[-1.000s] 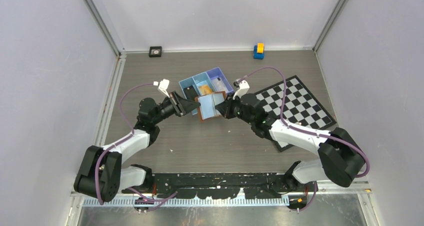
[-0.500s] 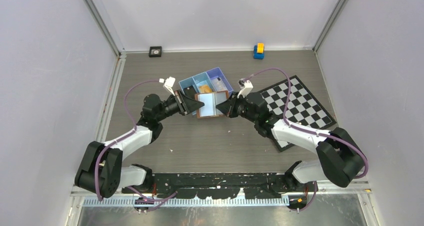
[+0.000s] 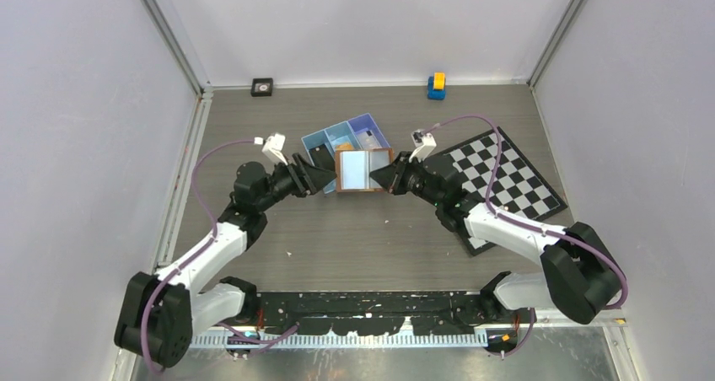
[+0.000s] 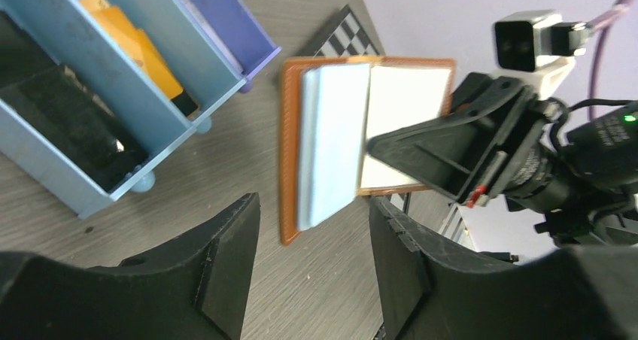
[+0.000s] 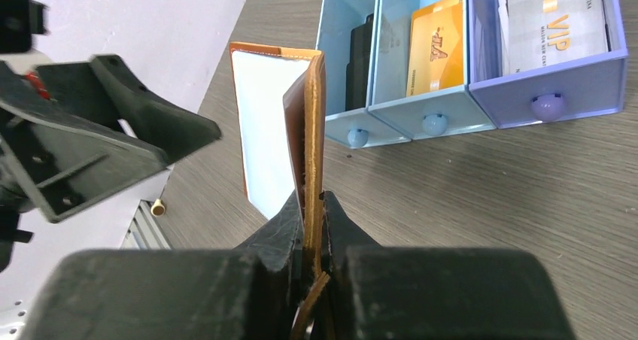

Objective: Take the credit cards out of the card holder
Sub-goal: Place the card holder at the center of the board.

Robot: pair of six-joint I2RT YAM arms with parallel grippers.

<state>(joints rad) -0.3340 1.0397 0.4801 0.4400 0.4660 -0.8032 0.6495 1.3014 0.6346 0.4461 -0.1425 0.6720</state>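
The brown card holder [image 3: 364, 171] hangs open above the table, just in front of the blue tray. My right gripper [image 3: 384, 177] is shut on its right flap [image 5: 314, 129], held edge-on in the right wrist view. Pale blue sleeve pages stand out from the holder's left half. My left gripper [image 4: 312, 235] stands open a little short of those pages, with nothing between its fingers [image 3: 325, 177]. An orange credit card [image 5: 436, 50] and a whitish VIP card [image 5: 557, 20] lie in the tray.
The blue three-compartment tray [image 3: 330, 133] stands just behind the holder, with a black item [image 5: 360, 54] in its left compartment. A chequered board [image 3: 506, 179] lies to the right under the right arm. A blue-and-yellow block [image 3: 436, 85] and a small black object [image 3: 262, 86] sit by the back wall.
The right gripper carried the holder up toward the tray and turned it square to the camera. The left gripper closed at the holder's left edge, then opened and drew back slightly.
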